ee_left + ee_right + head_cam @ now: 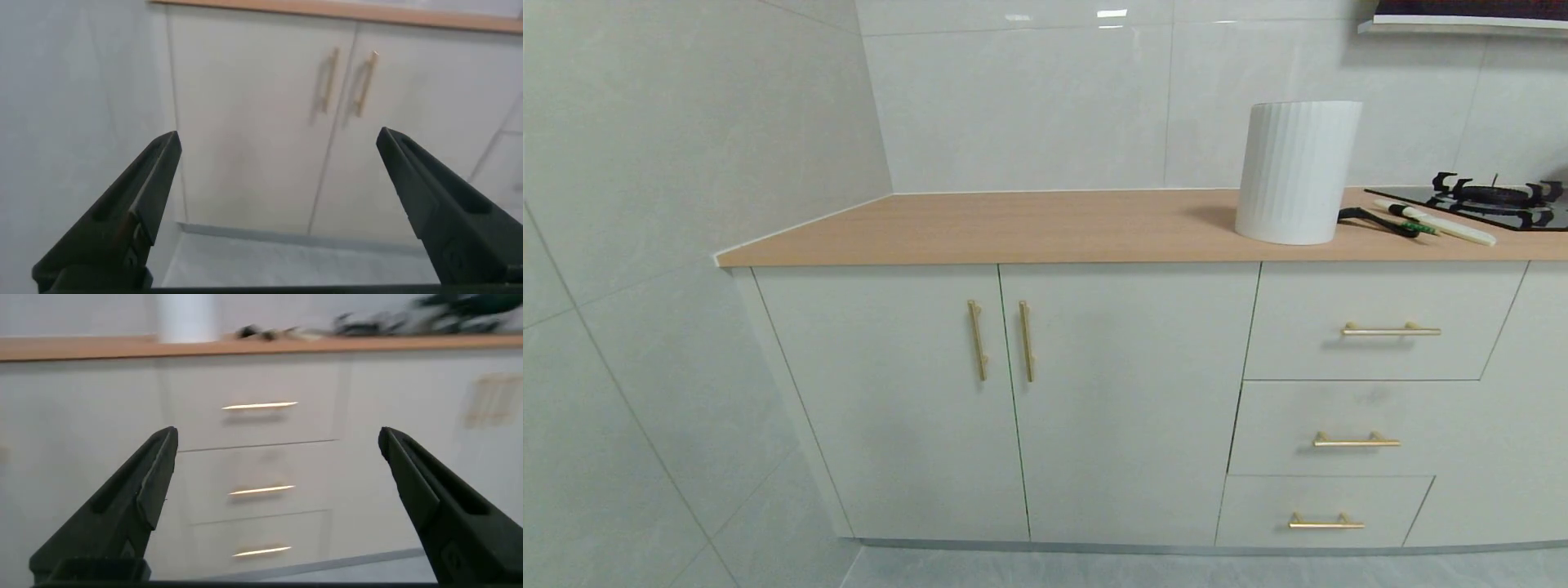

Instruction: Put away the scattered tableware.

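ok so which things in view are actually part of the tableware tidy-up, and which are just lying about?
Job:
utensils lying loose on the counter
white ribbed pot beside them, probably their holder

Just there:
stove
cupboard doors
drawers

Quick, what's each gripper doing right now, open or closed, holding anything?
Left gripper: open, holding nothing.
Right gripper: open, holding nothing.
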